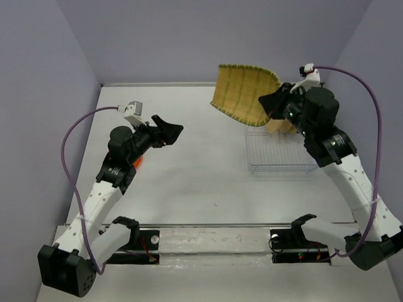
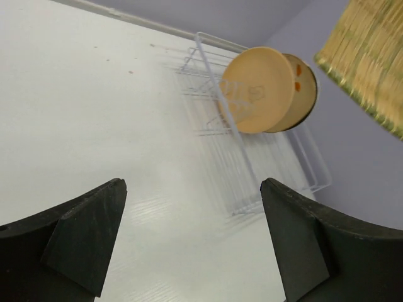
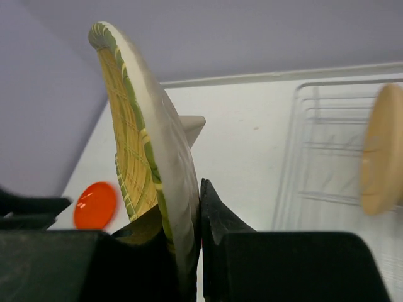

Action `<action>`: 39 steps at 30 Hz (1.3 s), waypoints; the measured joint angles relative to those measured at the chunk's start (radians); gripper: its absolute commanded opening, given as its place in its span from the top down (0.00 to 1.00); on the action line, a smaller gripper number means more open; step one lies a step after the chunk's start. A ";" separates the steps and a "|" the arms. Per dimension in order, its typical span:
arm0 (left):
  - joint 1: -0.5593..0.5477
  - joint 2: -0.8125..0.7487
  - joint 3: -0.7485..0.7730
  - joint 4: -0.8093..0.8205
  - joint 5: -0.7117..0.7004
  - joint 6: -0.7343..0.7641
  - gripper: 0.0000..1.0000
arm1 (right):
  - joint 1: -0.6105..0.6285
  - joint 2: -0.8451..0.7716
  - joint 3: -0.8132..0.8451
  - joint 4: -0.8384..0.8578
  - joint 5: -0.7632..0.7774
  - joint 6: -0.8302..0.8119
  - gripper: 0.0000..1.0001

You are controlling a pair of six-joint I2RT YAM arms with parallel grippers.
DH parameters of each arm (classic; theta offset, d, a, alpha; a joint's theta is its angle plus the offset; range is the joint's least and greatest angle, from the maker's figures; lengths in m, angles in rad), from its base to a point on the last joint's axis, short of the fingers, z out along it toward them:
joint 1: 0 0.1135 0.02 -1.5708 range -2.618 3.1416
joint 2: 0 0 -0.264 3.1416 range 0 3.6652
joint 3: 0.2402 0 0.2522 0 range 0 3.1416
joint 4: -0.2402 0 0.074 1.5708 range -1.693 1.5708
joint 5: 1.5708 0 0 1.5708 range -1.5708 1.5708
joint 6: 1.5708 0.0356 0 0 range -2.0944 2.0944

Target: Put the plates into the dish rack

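1. The left arm (image 1: 104,189) leans forward from its base, elbow raised and forearm pointing right.
2. The left hand (image 1: 169,130) has its two fingers spread wide.
3. The right arm (image 1: 352,182) stretches far forward, wrist turned left.
4. The right hand (image 1: 272,104) pinches the edge of the yellow-green plate (image 1: 244,94), carried on edge.

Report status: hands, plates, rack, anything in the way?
Left hand open, empty. Right hand shut on yellow-green woven plate, held on edge near dish rack. Orange-tan plate racked upright. Nothing seen blocking.
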 measured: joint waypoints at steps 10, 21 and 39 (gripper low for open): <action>0.000 -0.150 -0.018 -0.302 -0.241 0.259 0.01 | -0.006 0.350 0.471 -0.499 0.528 -0.194 0.93; -0.002 -0.211 -0.059 -0.368 -0.286 0.335 0.01 | -0.026 0.634 0.783 -0.809 0.620 -0.286 0.93; -0.003 -0.269 -0.059 -0.368 -0.221 0.338 0.01 | -0.132 0.825 0.915 -0.946 0.585 -0.344 0.93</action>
